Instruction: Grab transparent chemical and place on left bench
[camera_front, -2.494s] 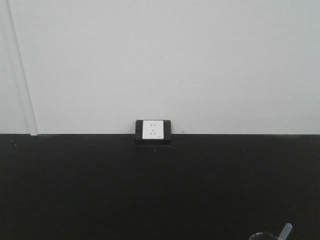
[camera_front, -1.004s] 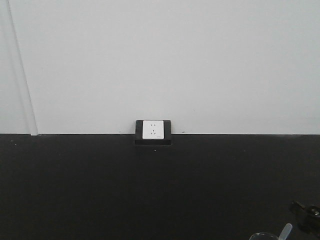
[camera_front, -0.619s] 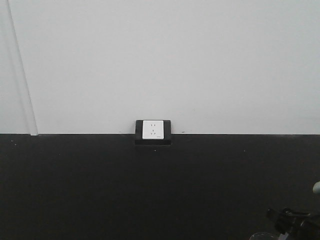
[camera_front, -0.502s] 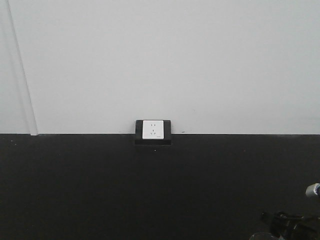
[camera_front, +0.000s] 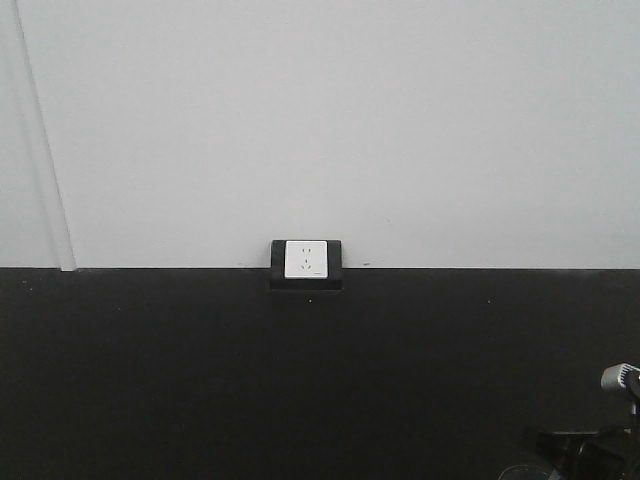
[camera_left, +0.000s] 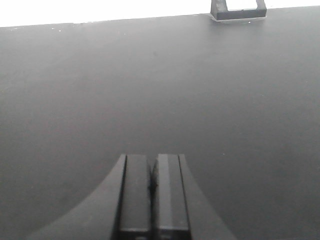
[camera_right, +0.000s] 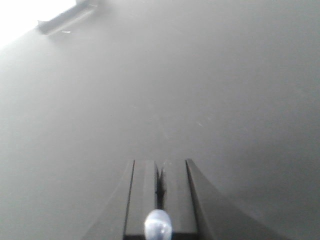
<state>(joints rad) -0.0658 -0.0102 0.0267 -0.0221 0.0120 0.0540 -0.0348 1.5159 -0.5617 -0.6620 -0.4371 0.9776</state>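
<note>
Black worktop (camera_front: 200, 380) with a wall socket (camera_front: 306, 259) behind.
Left end effector (camera_left: 154, 187) and right end effector (camera_right: 160, 185) are both pressed together; a clear, rounded stick tip (camera_right: 158, 224) shows blurred against the right one.

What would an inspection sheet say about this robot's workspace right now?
Surface: black bench, matte, no spills seen.
Job's things: transparent chemical, only its rim visible at the front view's bottom edge; stick tip shows in the right wrist view.
Clutter: nothing seen.
Grippers: left gripper shut, empty; right gripper shut, whether it pinches the stick is unclear.
Cables: nothing seen.
Surroundings: white wall, wall socket.
</note>
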